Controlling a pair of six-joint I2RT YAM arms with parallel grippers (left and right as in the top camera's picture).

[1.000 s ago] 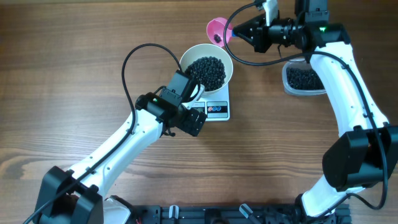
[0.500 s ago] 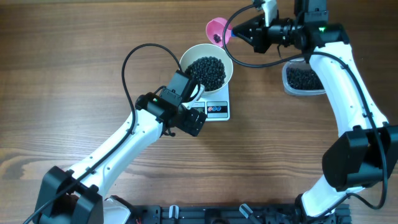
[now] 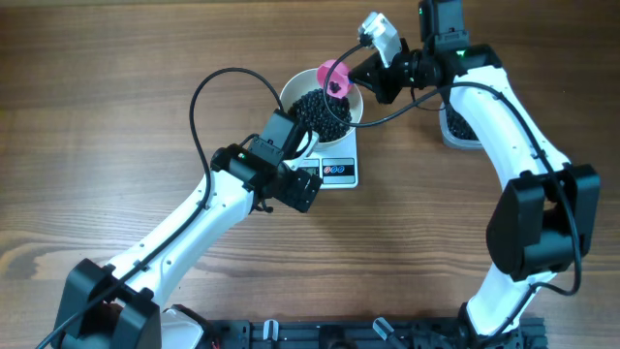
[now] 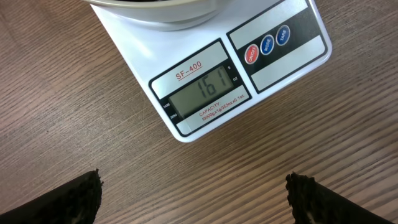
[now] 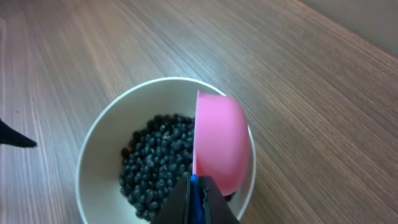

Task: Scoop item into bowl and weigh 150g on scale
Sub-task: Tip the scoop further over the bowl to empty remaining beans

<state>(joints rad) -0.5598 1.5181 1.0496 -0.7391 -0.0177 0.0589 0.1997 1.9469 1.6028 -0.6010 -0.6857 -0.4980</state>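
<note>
Wooden table [image 3: 116, 97]: bowl [image 5: 102, 149] under right hand's [image 5: 195, 198] scoop [image 5: 217, 140]

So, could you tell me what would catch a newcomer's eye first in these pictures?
The pink scoop, held by the right end effector, hangs tipped over the white bowl of black beans near the table's far middle. Under the bowl, the scale shows 161 on its display.

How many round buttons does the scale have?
3, in a row beside the display on the scale: a red button, a middle blue button, an end blue button.
</note>
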